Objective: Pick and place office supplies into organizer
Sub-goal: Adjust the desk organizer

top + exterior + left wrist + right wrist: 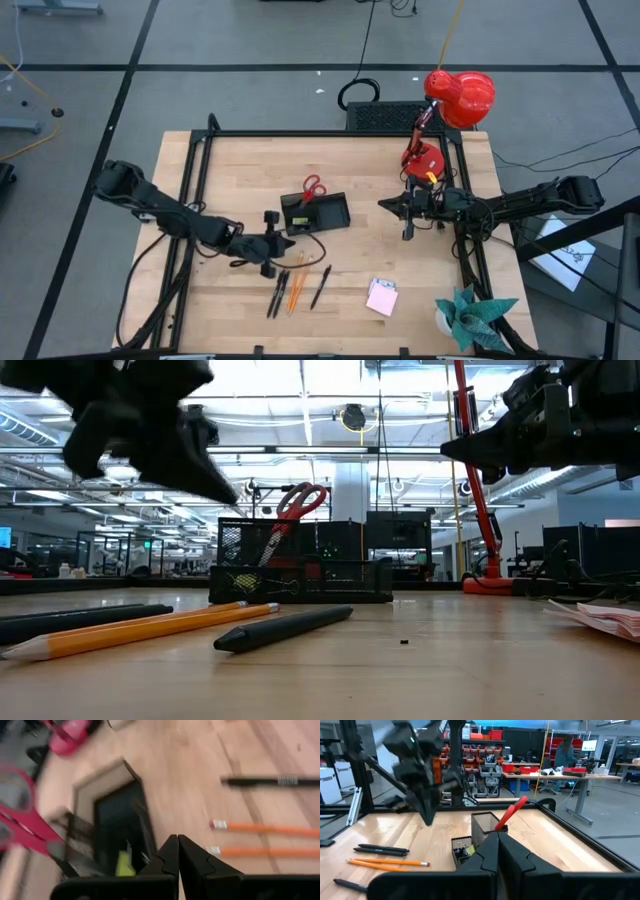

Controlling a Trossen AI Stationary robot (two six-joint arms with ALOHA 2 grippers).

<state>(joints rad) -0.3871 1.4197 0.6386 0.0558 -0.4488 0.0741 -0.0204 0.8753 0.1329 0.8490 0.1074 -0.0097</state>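
Wooden table (250, 160): scissors (312, 187) are stowed in the organizer (316, 212); pencils (294, 292), pens (320, 286) and sticky-note pad (381, 297) remain nearer. Left gripper (272, 240) is shown closed, empty, beside the organizer; right gripper (393, 204), closed, waits right.

A light wooden table (240, 170) holds a black organizer (316, 212) mid-table, pencils (295, 291) and pens (320, 286) nearer, a pink sticky-note pad (381, 297) right.
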